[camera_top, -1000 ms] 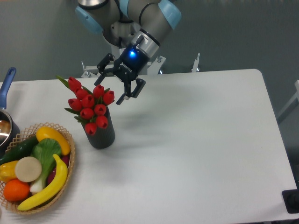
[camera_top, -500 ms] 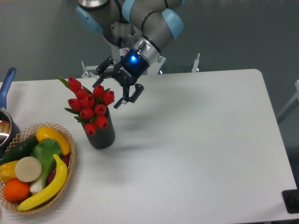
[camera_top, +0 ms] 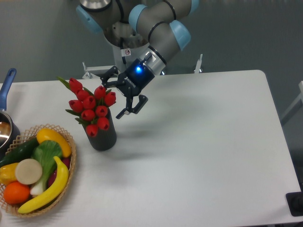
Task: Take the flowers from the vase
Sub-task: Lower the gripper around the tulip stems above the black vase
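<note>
The flowers (camera_top: 91,106), a bunch of red tulip buds with green leaves, stand in the black vase (camera_top: 103,137) on the left part of the table. My gripper (camera_top: 112,96) hangs open just right of the top buds. Both fingers are still beside the bunch, not around it. Nothing is held between them. The stems are hidden inside the vase.
A wicker basket (camera_top: 64,177) of fruit and vegetables sits at the front left, close to the vase. A pot with a blue handle (camera_top: 6,85) stands at the left edge. The white table (camera_top: 203,142) stretches right of the vase.
The gripper has tilted and dropped slightly toward the flowers, its wrist swinging to the right. The flowers and vase have not moved.
</note>
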